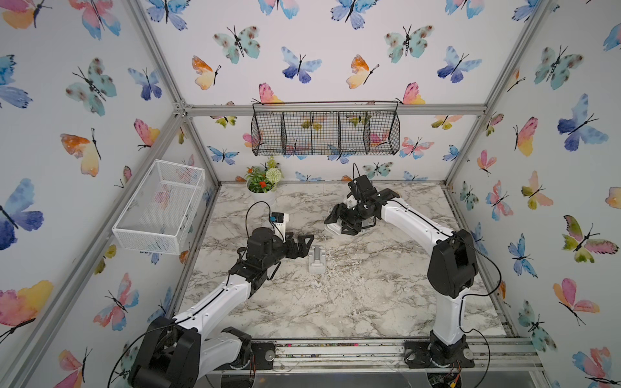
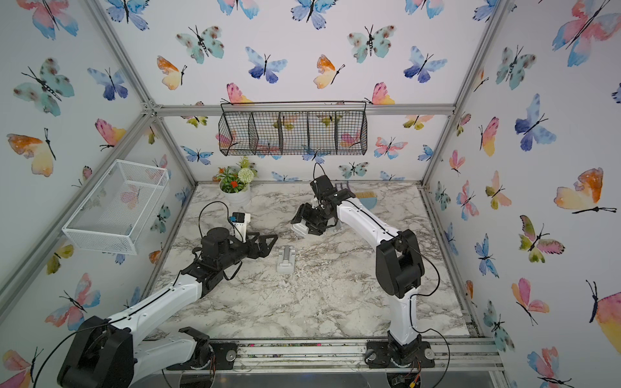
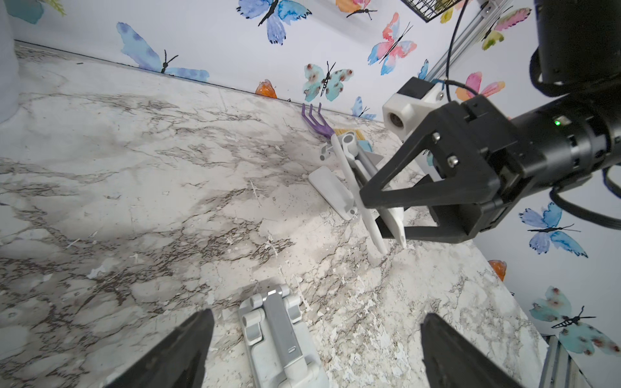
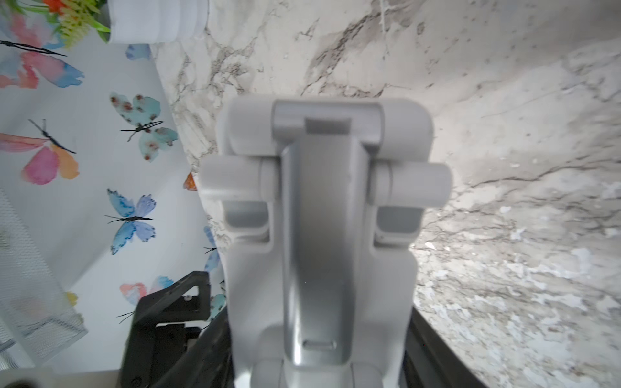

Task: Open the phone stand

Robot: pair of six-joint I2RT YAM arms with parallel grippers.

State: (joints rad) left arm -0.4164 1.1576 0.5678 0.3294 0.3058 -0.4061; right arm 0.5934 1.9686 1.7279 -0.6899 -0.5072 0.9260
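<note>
On the marble worktop [image 1: 369, 302], our left gripper [image 1: 306, 247] has its jaws wide apart near the middle. A folded phone stand [image 1: 317, 259] lies flat just to their right, its long axis running from front edge to back edge. Nearer the back edge, our right gripper [image 1: 334, 221] is clamped on a 2nd phone stand [image 4: 319, 235]. Our left arm is nearer the flat stand.

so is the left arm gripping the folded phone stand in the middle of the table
No, the left gripper has its jaws wide open, and the folded phone stand lies flat on the table, untouched.
</note>
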